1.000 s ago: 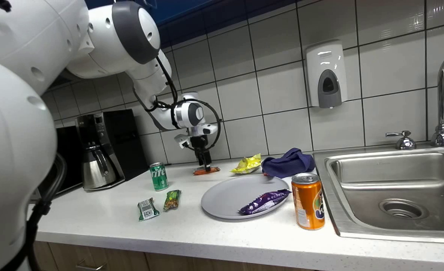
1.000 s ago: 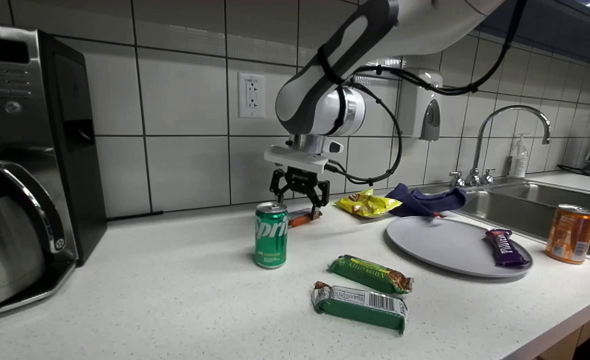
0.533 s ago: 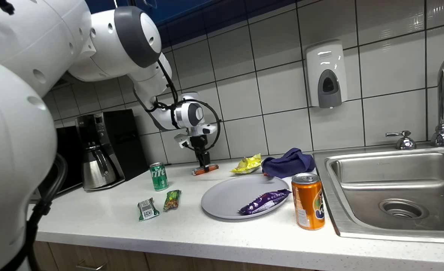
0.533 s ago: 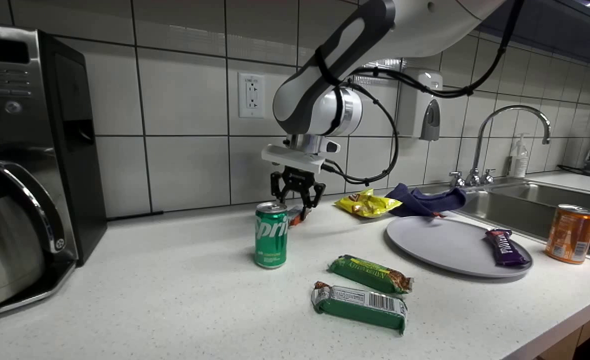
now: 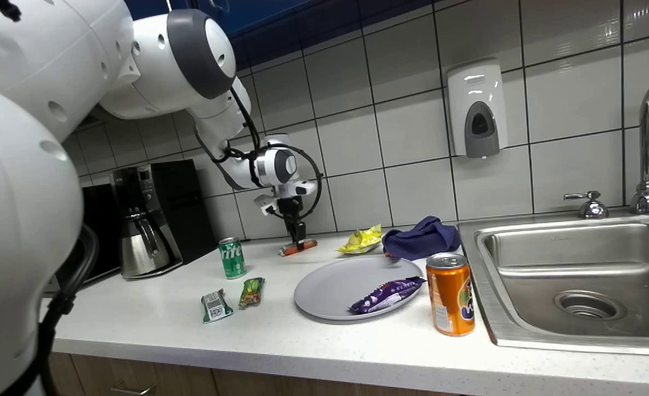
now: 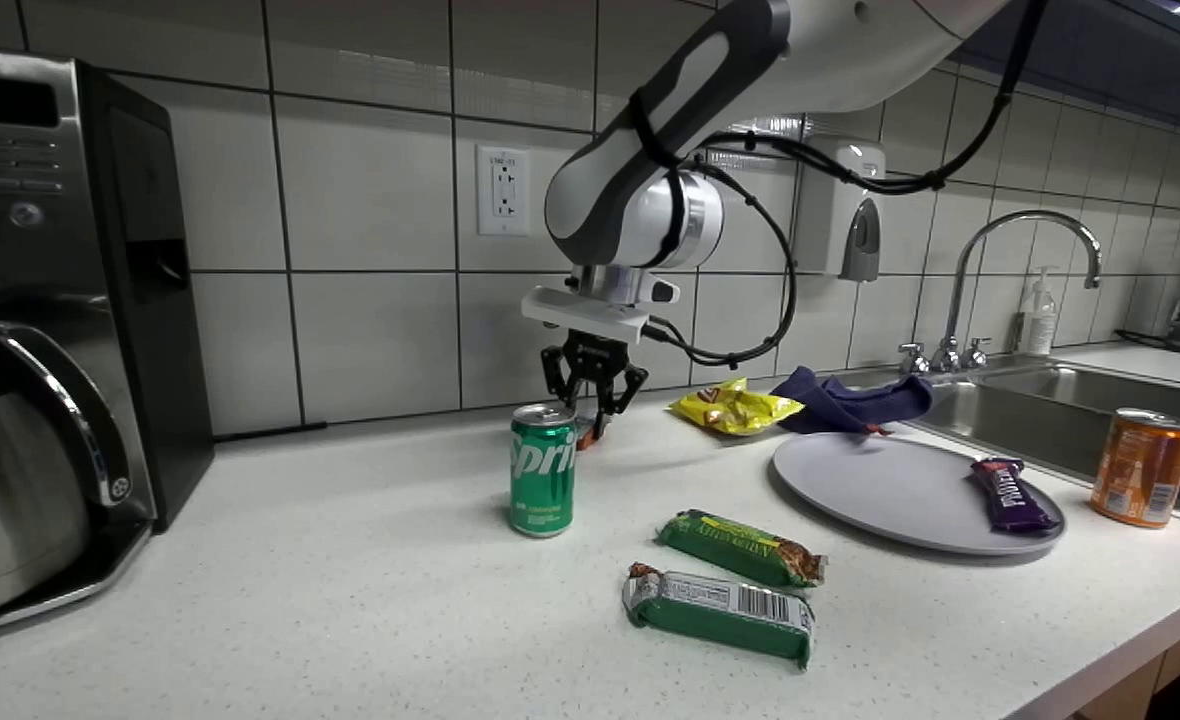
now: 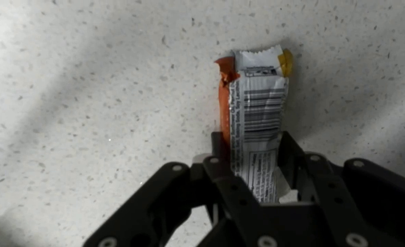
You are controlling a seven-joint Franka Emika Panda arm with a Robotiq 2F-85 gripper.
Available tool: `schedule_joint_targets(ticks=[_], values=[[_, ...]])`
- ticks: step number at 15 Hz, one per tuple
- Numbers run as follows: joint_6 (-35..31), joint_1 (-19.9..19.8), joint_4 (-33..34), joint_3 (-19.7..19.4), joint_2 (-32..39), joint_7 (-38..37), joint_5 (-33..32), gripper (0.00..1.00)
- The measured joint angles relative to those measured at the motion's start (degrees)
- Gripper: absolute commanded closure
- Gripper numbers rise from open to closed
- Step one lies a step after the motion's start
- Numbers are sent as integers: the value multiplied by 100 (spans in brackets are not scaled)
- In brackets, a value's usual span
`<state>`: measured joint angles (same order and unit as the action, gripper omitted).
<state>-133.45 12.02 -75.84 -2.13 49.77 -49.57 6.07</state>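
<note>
Glossy pale tiles (image 6: 370, 180) with dark joints rise behind a white counter (image 7: 120, 103) flecked with grey, on which an orange-edged snack bar (image 7: 261, 113) lies barcode upward. Standing just as wide as the bar, the end effector (image 7: 250, 145) holds it, one black finger (image 7: 217, 145) against each long side. The bar runs between its fingertips and sticks out beyond them, long, narrow and boxy, in crinkled film that is silvery white on the upper face and finishes in a serrated strip with a yellow corner. In an exterior view, an upright Sprite can (image 6: 541, 475), a smooth green cylinder, stands near it and hides part of it. Farther out come a puffed, creased yellow bag (image 6: 737, 407) and, just beside that, a crumpled dark blue cloth (image 6: 850, 402). Next is a flat, round grey plate (image 6: 880, 490) carrying a bar in shiny purple wrapping (image 6: 1012, 497), with an orange can (image 6: 1145, 470) upright near its rim. Two green-wrapped bars (image 6: 740, 548) lie side by side, well apart from the end effector. At the outer edges are a brushed stainless-steel sink (image 5: 555, 250) and a black and silver coffee maker (image 6: 30, 250) with a metal carafe (image 5: 136, 253).
</note>
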Motion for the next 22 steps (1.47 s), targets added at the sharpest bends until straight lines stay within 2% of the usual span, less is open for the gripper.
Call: schedule_joint_targets(ticks=[11, 22], values=[[342, -15, -93, 16, -405, 448, -1, 84], [326, -98, -1164, -33, -1233, 695, -4, 84]])
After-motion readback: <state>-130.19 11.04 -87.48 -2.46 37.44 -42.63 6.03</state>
